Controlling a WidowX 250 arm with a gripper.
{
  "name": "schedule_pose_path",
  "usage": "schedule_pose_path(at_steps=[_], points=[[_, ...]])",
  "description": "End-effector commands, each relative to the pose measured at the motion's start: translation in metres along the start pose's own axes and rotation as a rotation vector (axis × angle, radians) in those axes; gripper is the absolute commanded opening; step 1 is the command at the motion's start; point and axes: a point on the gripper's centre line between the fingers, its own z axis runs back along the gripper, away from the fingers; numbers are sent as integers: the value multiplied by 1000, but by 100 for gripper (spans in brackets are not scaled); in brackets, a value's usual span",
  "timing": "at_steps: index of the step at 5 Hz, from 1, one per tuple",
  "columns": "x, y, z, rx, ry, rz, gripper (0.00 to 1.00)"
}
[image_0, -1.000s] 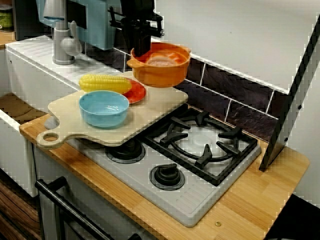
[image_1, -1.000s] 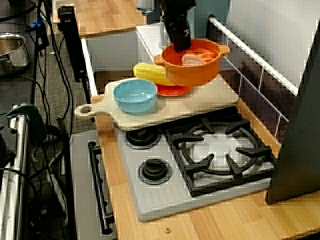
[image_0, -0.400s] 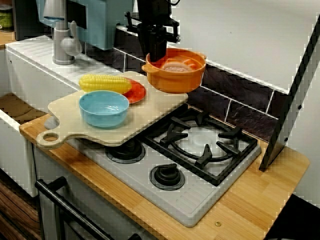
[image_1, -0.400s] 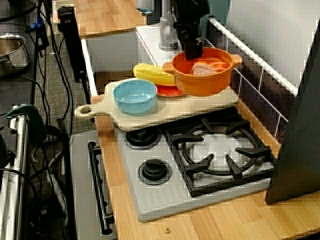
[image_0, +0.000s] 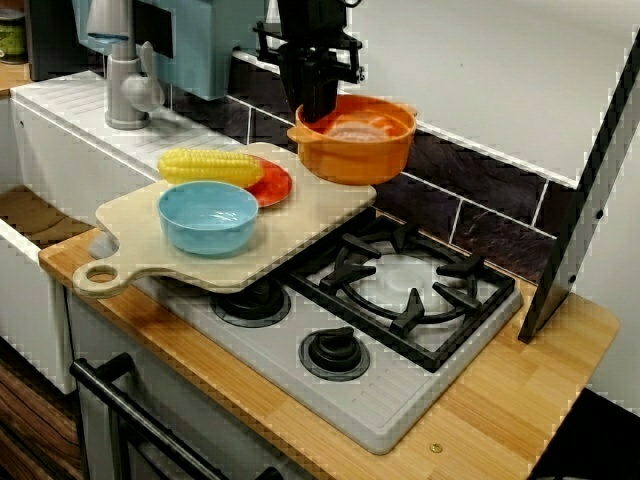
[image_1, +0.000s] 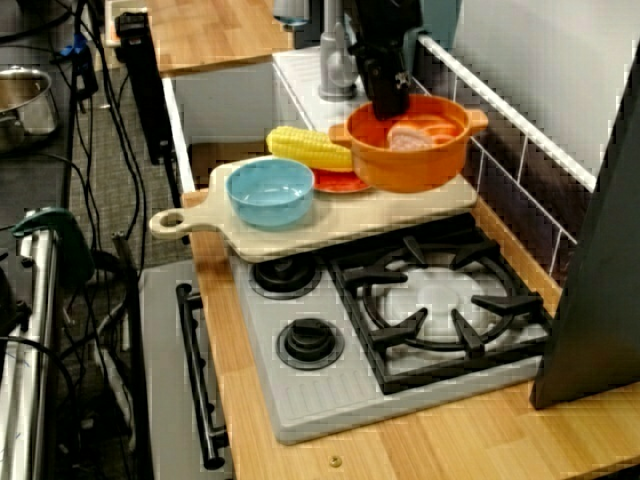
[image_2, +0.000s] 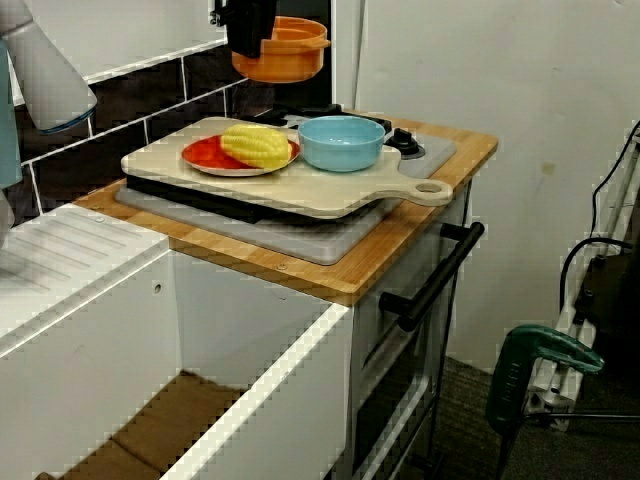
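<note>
Tap (image_0: 125, 90): far left on the white sink unit, well apart from the rest
Board (image_0: 150, 240): lies over the left burners of the hob (image_0: 380, 400), with its handle hole at the near left
Bowl (image_0: 208, 216): blue, upright and empty, on the near part of the board
Corn (image_0: 210, 166): lies across a red plate (image_0: 272, 186) on the far part of the board, just beside the bowl
Gripper (image_0: 317, 105): reaches in from above, its fingers closed on the left rim of the pot
Pot (image_0: 360, 150): orange and upright, with something pale inside that I cannot make out; it hangs over the far right corner of the board, touching neither board nor plate
Grate (image_0: 405, 285): black, on the big right burner, nearer and to the right of the pot
Progress: judging by this, the pot is gripped, level and clear of all below; it stands on nothing yet, so setting down and letting go are left
</note>
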Motion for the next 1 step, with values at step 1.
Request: schedule_pose_path(at_steps=[1], points=[[11, -1, 29, -12, -73, -6, 0]])
